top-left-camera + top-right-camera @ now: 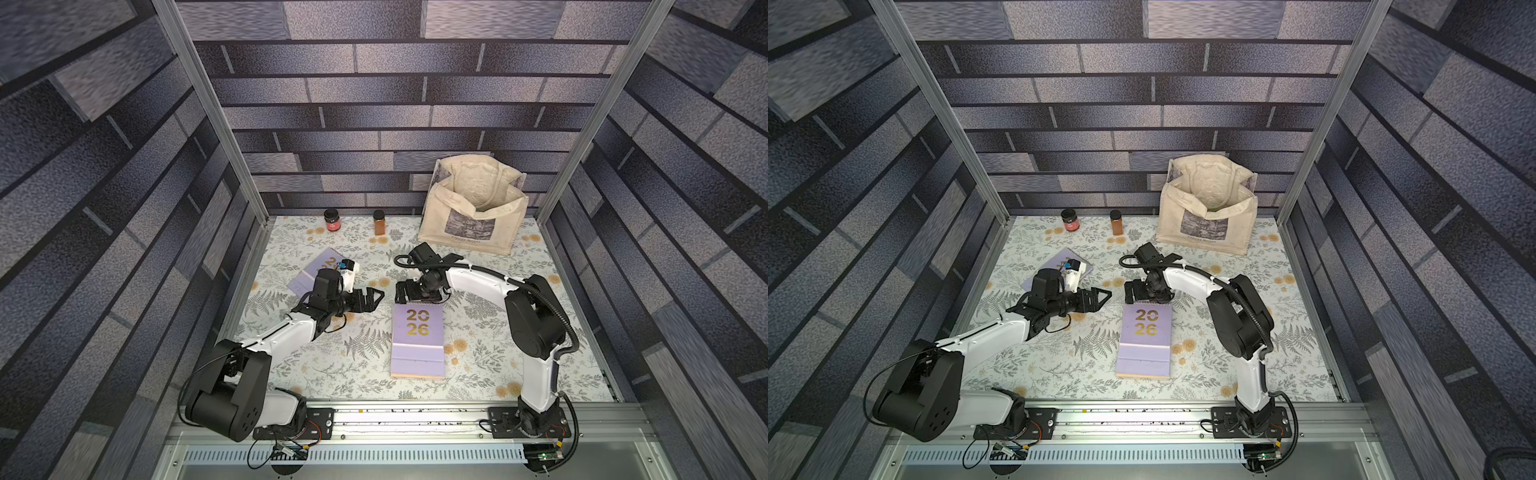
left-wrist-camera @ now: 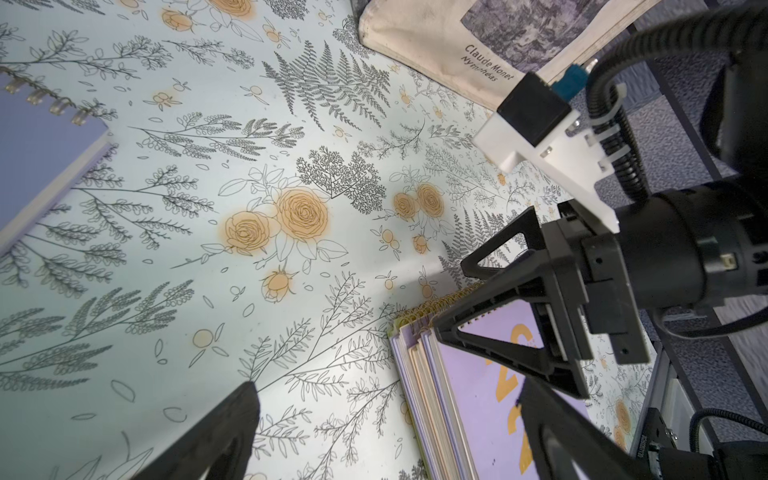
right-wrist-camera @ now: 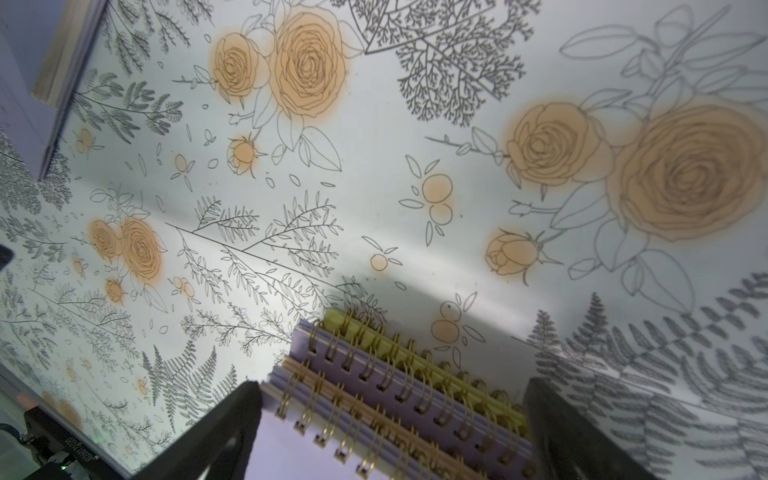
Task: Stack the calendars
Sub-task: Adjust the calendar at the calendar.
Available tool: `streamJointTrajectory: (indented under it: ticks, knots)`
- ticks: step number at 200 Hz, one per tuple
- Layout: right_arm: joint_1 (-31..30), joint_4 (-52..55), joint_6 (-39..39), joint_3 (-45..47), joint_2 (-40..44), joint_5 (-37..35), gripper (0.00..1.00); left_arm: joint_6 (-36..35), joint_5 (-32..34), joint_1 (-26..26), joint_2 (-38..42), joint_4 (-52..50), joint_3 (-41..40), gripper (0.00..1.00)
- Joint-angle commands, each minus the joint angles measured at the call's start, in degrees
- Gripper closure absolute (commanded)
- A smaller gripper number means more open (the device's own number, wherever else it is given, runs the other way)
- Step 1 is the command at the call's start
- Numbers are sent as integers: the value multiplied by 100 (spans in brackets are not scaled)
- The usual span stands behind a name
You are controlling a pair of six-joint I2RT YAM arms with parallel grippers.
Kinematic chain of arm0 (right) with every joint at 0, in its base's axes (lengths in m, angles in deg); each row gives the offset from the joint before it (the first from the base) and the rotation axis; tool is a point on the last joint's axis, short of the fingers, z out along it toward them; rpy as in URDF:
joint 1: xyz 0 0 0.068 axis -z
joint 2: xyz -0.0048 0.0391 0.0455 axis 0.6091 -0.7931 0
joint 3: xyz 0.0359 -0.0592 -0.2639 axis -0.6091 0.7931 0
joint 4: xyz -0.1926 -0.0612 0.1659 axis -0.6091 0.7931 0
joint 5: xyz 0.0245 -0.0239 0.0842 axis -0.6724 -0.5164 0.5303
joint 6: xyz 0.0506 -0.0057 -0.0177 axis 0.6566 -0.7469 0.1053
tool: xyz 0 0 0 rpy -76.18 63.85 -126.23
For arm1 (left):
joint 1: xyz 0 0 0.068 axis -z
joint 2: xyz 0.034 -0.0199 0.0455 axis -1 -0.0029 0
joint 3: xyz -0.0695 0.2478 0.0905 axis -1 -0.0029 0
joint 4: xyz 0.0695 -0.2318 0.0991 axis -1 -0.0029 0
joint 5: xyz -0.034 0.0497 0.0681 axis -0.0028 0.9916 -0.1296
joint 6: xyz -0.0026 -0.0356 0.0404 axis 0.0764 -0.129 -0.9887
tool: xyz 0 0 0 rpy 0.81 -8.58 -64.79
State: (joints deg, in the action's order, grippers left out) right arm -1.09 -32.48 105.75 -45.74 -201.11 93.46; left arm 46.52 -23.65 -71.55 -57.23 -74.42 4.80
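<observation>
With left gripper [image 1: 376, 298] and right gripper [image 1: 401, 292] wide and empty, I judge one step remains: lift the loose calendar [image 1: 305, 276], centre-left, onto the mid-frame stack [image 1: 417, 353].

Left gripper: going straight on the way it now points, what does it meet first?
Probably the right gripper, just ahead of the left gripper, jaws open at the spiral end of the stack of calendars. Depth is unclear; the stack may come first.
</observation>
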Motion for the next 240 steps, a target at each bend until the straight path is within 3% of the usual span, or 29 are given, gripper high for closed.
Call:
streamJointTrajectory:
  ticks: [1, 56, 181, 240]
  knots:
    - [-64, 117, 50, 31, 203, 35, 0, 37, -2, -38, 177, -64, -108, 0]
    - [-105, 184, 32, -436, -80, 100, 0, 36, -12, -38, 230, -90, -130, 0]
    - [-319, 94, 133, 39, 172, 140, 0, 22, -29, -50, 194, -47, -141, 0]
    - [-339, 164, 89, -318, 44, 119, 0, 45, -37, -49, 221, -55, -151, 0]
